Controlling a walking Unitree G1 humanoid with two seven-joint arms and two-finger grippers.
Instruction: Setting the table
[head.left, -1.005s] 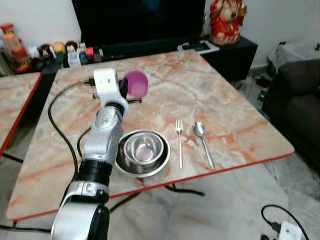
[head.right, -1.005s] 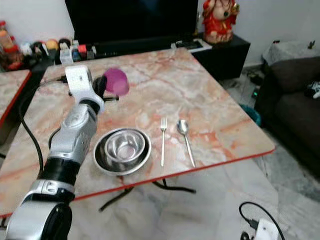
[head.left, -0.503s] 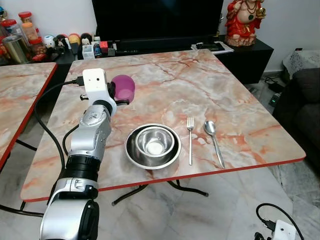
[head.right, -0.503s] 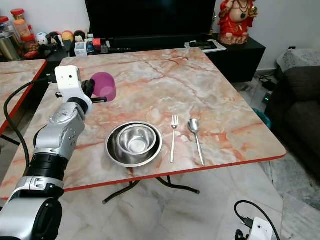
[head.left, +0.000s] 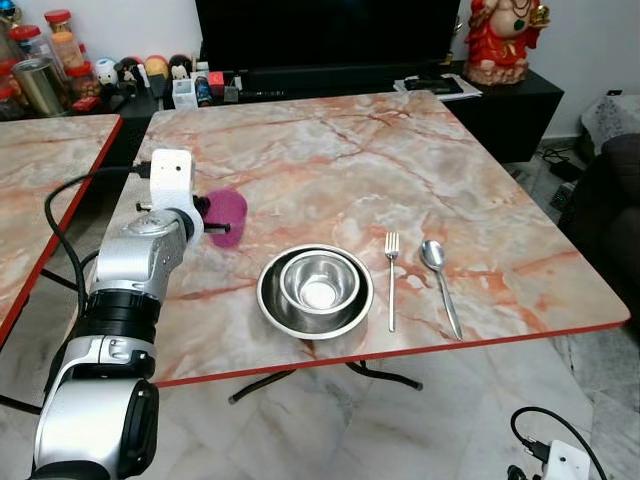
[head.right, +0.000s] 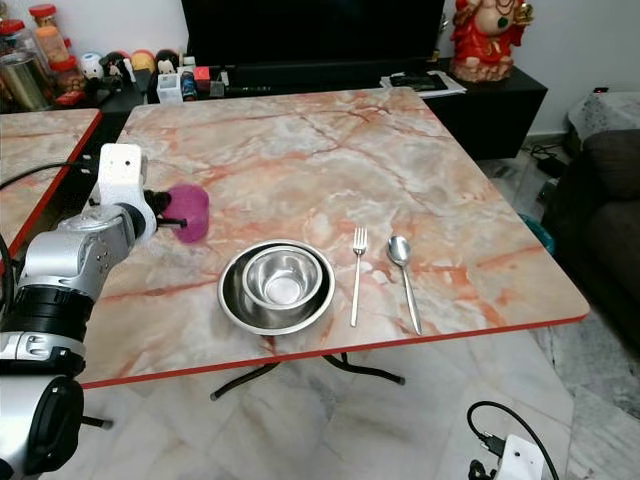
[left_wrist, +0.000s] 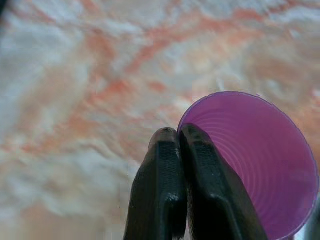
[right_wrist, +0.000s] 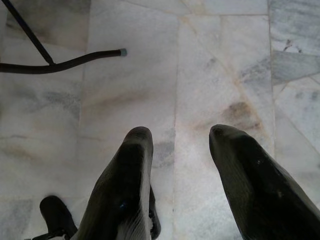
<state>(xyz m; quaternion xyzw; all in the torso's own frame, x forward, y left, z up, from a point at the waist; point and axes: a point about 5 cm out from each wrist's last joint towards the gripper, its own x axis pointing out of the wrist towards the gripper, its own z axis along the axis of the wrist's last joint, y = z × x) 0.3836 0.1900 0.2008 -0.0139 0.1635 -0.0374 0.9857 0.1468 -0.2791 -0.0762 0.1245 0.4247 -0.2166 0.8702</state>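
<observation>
Purple cup sat pinched by its rim in the left claw, fingers clamped, low over the desk. Nested bowls, fork, spoon lay off to its right. Right claw hung spread over floor.

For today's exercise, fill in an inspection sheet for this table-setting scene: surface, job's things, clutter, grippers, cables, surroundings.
Surface: orange-veined marble table with red edge.
Job's things: purple plastic cup held at table's left side; small steel bowl inside wide steel dish; metal fork, metal spoon to their right.
Clutter: jars, small toy figures, papers behind the table.
Grippers: left gripper pinches cup rim; right gripper open above the floor.
Cables: black cable at left arm.
Surroundings: black television, red figurine.
</observation>
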